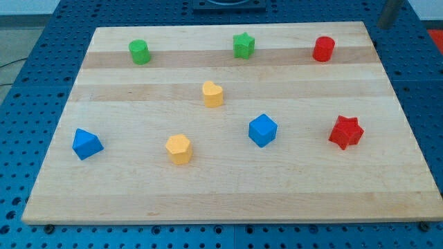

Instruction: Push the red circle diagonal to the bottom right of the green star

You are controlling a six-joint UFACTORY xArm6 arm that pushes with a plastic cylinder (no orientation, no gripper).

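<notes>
Right, status from the one camera view:

my tip: visible. A blurred dark rod [389, 12] shows at the view's top right corner, off the board; its lower end is the tip, just off the board's top right corner, above and to the right of all the blocks.
pincer: none visible on this arm, so wide/narrow state can't be told.
red circle [323, 49]: upright short cylinder, near the bench's top edge on the view's right. Axis is vertical, round in plan, so no readable heading or long axis along the board. It is the block nearest the rod, well apart from it.
green star [243, 45]: same row along the top edge, left of the red circle, clear gap between them. Roughly level with it, not diagonal.
green cylinder [140, 52]: top row, view's left, well apart from the star.
yellow block [213, 94]: heart-like shape, below and slightly left of the green star, mid-board.
blue block, centre [263, 130]: cube-like, below the star, slightly to its right, lower half of the board.
red star [346, 132]: view's right, lower half, below the red circle and slightly to its right.
yellow block, lower [179, 149]: hexagon-like, left of the centre blue block.
blue block, left [87, 144]: wedge-like, near the left edge.
bench [228, 200]: light wooden board on a blue perforated base [21, 90]; all blocks stand apart, none touching.
</notes>
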